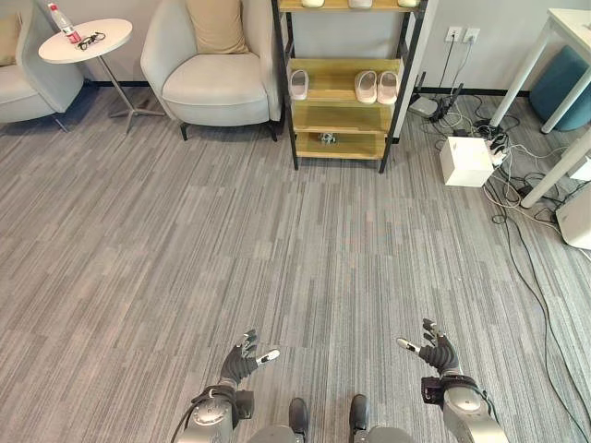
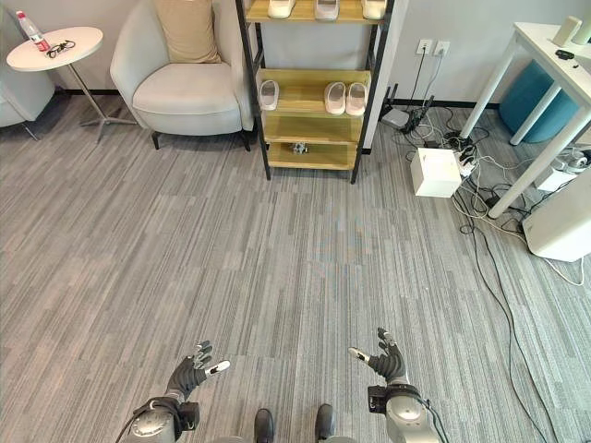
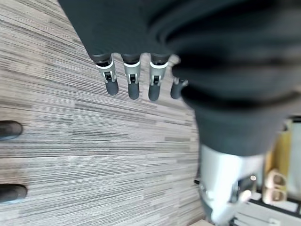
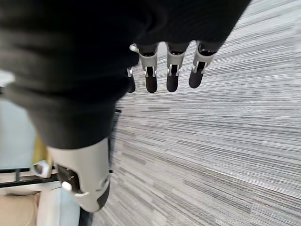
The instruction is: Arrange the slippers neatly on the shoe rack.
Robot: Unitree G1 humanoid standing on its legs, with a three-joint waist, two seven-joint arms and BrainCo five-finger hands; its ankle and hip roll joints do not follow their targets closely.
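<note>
Grey carpet (image 1: 277,240), distant shoe rack (image 1: 343,92), six slippers (image 1: 367,86)

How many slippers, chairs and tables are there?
Slippers: 6, three on the top shelf, one alone and a pair on the middle shelf.
Armchairs: 2.
Tables: 2.
Total: 10.

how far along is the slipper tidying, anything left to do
Done: on the wooden shoe rack with the black frame, a pale slipper pair sits side by side on the middle shelf; more slippers line the top shelf.
In hand: nothing; the left hand and right hand are open over grey carpet.
Left: a single pale slipper sits apart, unpaired.
</note>
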